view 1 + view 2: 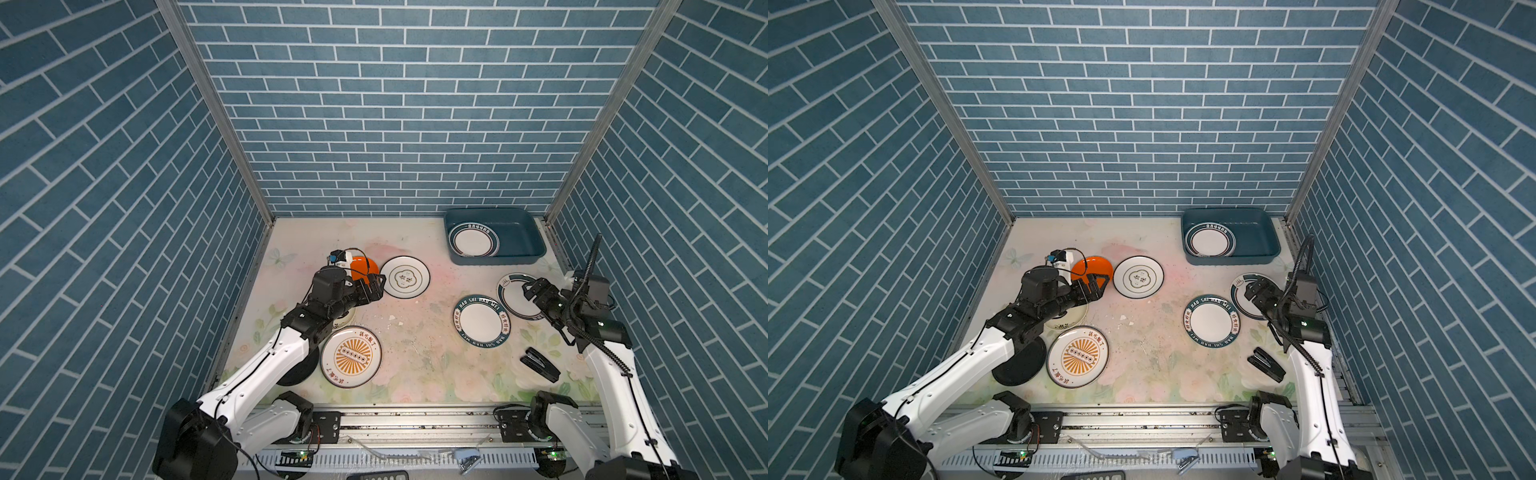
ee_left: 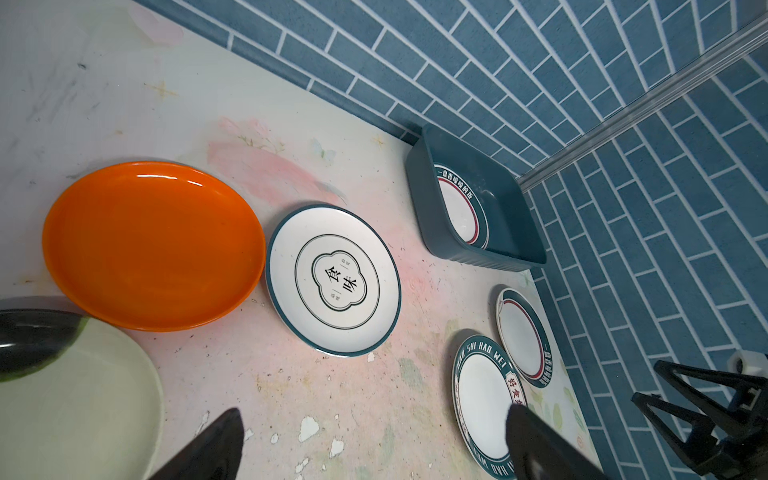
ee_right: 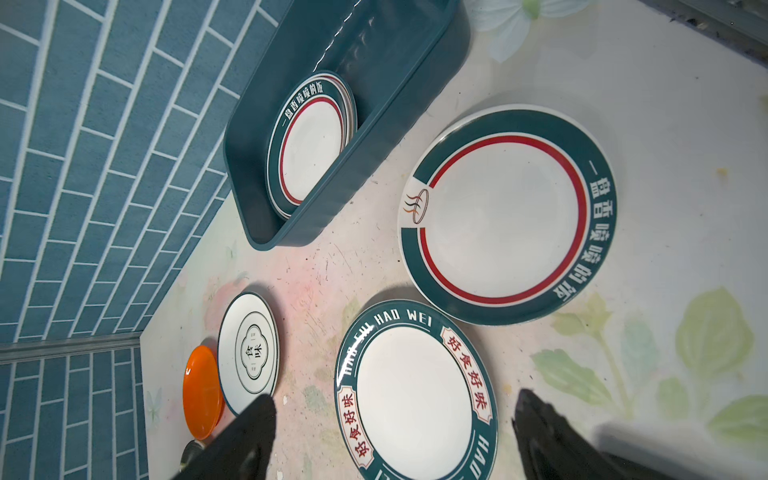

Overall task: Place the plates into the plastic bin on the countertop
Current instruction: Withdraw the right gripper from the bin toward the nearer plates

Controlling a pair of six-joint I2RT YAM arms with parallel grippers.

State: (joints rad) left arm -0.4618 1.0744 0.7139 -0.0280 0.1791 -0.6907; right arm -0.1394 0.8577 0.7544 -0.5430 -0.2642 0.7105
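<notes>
The dark teal plastic bin point(image 1: 498, 259) stands at the countertop's point(image 1: 415, 340) back right with a teal-rimmed plate point(image 1: 475, 242) inside. Loose plates lie around: orange point(image 1: 368, 266), white with a clover emblem point(image 1: 405, 277), lettered HAO WEI point(image 1: 482, 320), red-ringed teal point(image 1: 513, 299), sunburst point(image 1: 351, 356), black point(image 1: 297, 372) and cream point(image 2: 83, 395), the last two partly under my left arm. My left gripper point(image 1: 374, 286) is open above the gap between the orange and clover plates. My right gripper point(image 1: 534, 289) is open over the red-ringed plate, holding nothing.
A black stapler point(image 1: 539, 364) lies near the front right, beside my right arm. Blue brick walls close in the left, back and right sides. A metal rail point(image 1: 415, 419) runs along the front edge. Paint is chipped in patches mid-counter point(image 2: 309, 428).
</notes>
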